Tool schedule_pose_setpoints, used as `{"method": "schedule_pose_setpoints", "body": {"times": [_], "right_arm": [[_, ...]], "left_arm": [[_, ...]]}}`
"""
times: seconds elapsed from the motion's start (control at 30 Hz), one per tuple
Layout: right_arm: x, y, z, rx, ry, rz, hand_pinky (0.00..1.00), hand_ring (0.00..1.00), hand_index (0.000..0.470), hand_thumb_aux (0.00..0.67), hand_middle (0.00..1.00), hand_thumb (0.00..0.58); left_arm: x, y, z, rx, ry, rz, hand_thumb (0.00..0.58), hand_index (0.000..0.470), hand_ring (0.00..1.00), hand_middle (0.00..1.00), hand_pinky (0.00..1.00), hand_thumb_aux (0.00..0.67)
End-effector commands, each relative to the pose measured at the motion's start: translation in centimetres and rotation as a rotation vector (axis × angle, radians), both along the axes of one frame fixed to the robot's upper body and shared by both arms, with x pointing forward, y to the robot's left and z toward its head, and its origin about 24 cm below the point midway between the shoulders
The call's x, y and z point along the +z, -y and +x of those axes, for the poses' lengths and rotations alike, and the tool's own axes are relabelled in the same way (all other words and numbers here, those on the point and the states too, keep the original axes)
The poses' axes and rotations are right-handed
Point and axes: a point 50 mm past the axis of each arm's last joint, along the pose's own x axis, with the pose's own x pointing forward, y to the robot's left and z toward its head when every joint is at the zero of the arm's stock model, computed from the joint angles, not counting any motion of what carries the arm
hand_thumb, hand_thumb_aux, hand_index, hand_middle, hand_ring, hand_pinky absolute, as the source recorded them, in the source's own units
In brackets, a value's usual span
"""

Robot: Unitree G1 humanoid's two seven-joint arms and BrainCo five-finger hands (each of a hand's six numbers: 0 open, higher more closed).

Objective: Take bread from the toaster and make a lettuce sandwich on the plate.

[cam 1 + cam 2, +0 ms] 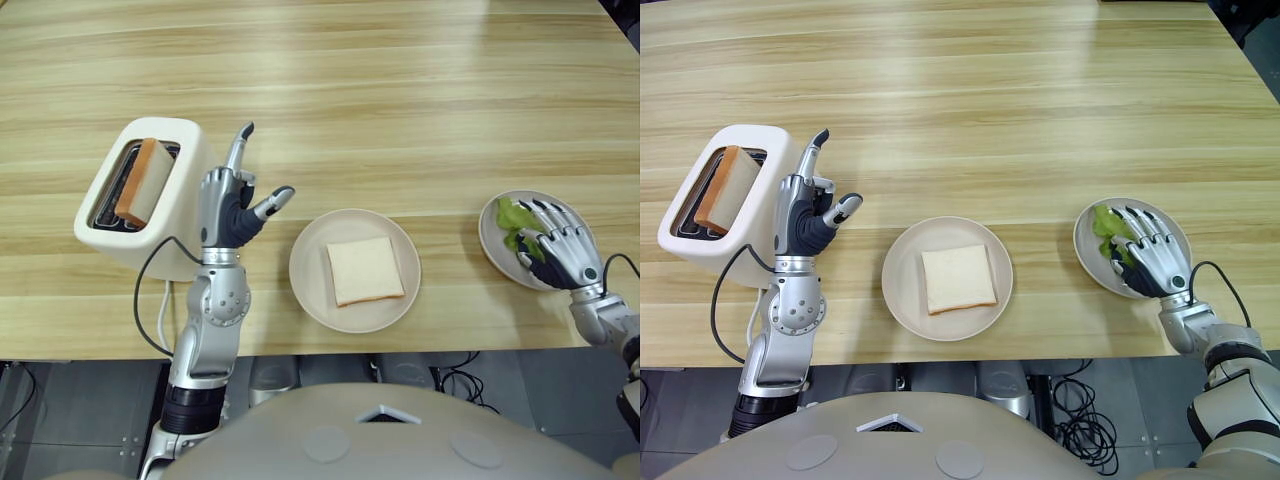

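A pale wooden worktop (400, 80) carries everything, with its grain running from 9 o'clock to 3 o'clock. The biggest thing on it is a white toaster (120, 250), sitting toward 9 o'clock near the front edge, with its slots angled from 7 o'clock to 1 o'clock.

Next in size is a round beige plate (310, 290) at about 6 o'clock on the worktop, well apart from the toaster. A smaller dish (490, 240) lies at 3 o'clock from that plate, close to the front edge.

The left robot hand (228, 205) stands just beside the toaster at its 3 o'clock side. It holds nothing and is mostly closed, with one finger straight toward 12 o'clock, the thumb out toward 2 o'clock and the rest curled into the palm. I cannot tell whether it touches the toaster wall.

The right robot hand (562, 250) lies over the 4 o'clock half of the dish, its fingers spread and extended toward 11 o'clock, not closed around anything.

One bread slice (364, 270) lies flat in the middle of the plate. A second slice (143, 182), with a browner crust, stands up out of the toaster's slot.

Green lettuce (512, 218) sits in the dish toward 10 o'clock, with the right fingertips reaching over it. A thin dark cord (140, 300) loops from the left robot hand's wrist to its forearm.
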Motion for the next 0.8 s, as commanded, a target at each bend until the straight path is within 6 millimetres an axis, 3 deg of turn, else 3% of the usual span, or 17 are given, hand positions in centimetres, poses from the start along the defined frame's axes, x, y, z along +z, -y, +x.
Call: {"method": "schedule_pose_setpoints", "body": {"times": [0.03,0.2,0.43,0.8], "right_arm": [[1.3,1.5,0.3,-0.115,0.054,0.038,0.00,0.00,0.000,0.000,0.00,0.000],[2.2,3.3,-0.4,-0.232,0.081,0.048,0.00,0.00,0.000,0.000,0.00,0.000],[1.8,4.8,-1.1,-0.371,0.014,0.023,0.00,0.00,0.000,0.000,0.00,0.000],[0.3,3.8,-0.8,-0.329,-0.085,-0.013,0.00,0.00,0.000,0.000,0.00,0.000]], "left_arm": [[-0.4,0.1,0.3,-0.005,-0.015,0.004,0.000,0.000,1.00,1.00,1.00,0.000],[-0.3,0.0,0.3,-0.001,-0.012,0.005,0.000,0.000,1.00,1.00,1.00,0.000],[-0.4,0.2,0.3,-0.007,-0.018,-0.003,0.000,0.000,1.00,1.00,1.00,0.000],[-0.8,0.2,0.2,-0.008,-0.038,-0.009,0.000,0.000,1.00,1.00,1.00,0.000]]}}
